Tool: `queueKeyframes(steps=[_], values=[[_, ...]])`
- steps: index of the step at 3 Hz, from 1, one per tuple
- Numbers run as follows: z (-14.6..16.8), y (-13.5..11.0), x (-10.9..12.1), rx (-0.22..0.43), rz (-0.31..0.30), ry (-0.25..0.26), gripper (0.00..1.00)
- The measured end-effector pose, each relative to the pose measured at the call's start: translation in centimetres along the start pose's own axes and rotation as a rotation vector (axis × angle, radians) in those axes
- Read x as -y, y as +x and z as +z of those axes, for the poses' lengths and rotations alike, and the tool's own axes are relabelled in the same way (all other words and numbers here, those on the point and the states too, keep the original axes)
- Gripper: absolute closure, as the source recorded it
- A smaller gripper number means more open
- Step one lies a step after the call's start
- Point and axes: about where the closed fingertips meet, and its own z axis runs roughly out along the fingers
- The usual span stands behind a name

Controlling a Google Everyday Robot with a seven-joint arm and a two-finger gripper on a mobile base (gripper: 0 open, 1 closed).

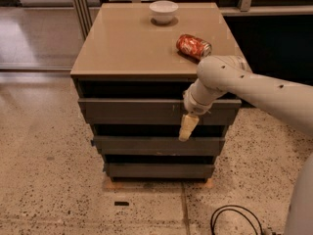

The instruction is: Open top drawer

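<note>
The top drawer [132, 110] is the widest dark grey front, just under the tan cabinet top [132, 48], with a dark gap above it. My white arm comes in from the right. My gripper [186, 128] points downward in front of the drawer's lower edge, right of centre. Its cream tip hangs over the gap above the middle drawer [146, 145]. I cannot tell whether it touches the drawer front.
A white bowl [163, 11] and a red can [193, 46] lying on its side sit on the cabinet top. The bottom drawer [156, 170] is below the middle one. A black cable [230, 218] loops on the speckled floor at the lower right. Metal posts stand behind.
</note>
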Motion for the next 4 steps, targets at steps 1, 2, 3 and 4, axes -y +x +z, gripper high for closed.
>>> queueKeyframes(steps=[1, 2, 3, 4], values=[[1.4, 0.0, -2.3, 0.029, 0.011, -0.088, 0.00], [1.0, -0.4, -3.7, 0.045, 0.013, -0.129, 0.00], [1.1, -0.4, -3.8, 0.045, 0.013, -0.132, 0.00], [1.5, -0.6, -4.0, 0.047, 0.006, -0.144, 0.00]])
